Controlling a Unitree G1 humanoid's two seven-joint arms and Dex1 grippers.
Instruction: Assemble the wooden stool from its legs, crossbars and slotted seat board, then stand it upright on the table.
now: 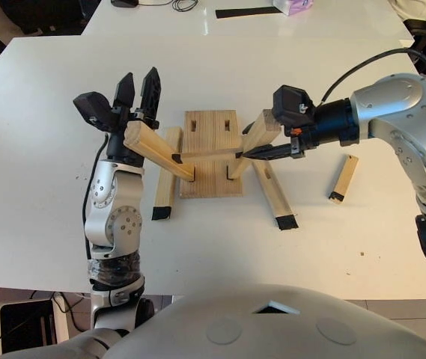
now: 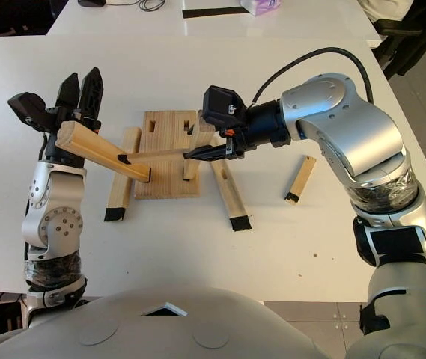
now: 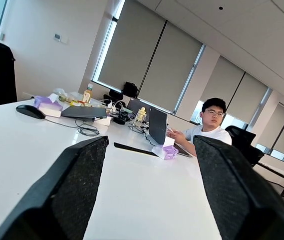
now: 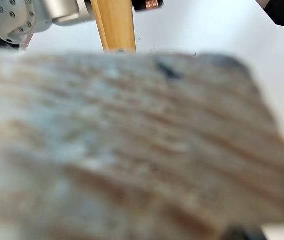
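Note:
The slotted seat board (image 1: 211, 179) lies flat at the table's middle. Above it, a thin crossbar (image 1: 209, 153) joins two raised legs. The left leg (image 1: 156, 151) leans against the base of my left gripper (image 1: 138, 88), whose fingers (image 3: 67, 195) point up and stand open with nothing between them. My right gripper (image 1: 248, 155) comes in from the right and is shut on the right leg (image 1: 257, 134), whose wood looms close in the right wrist view (image 4: 132, 150). Two more legs with black tips lie flat, one (image 1: 166, 183) left of the board and one (image 1: 274, 194) right of it.
A short loose crossbar (image 1: 344, 178) lies on the table to the right, under my right arm. A second table (image 1: 332, 22) behind carries a mouse, cables, a black strip and a tissue pack. There is bare table on the left and along the front edge.

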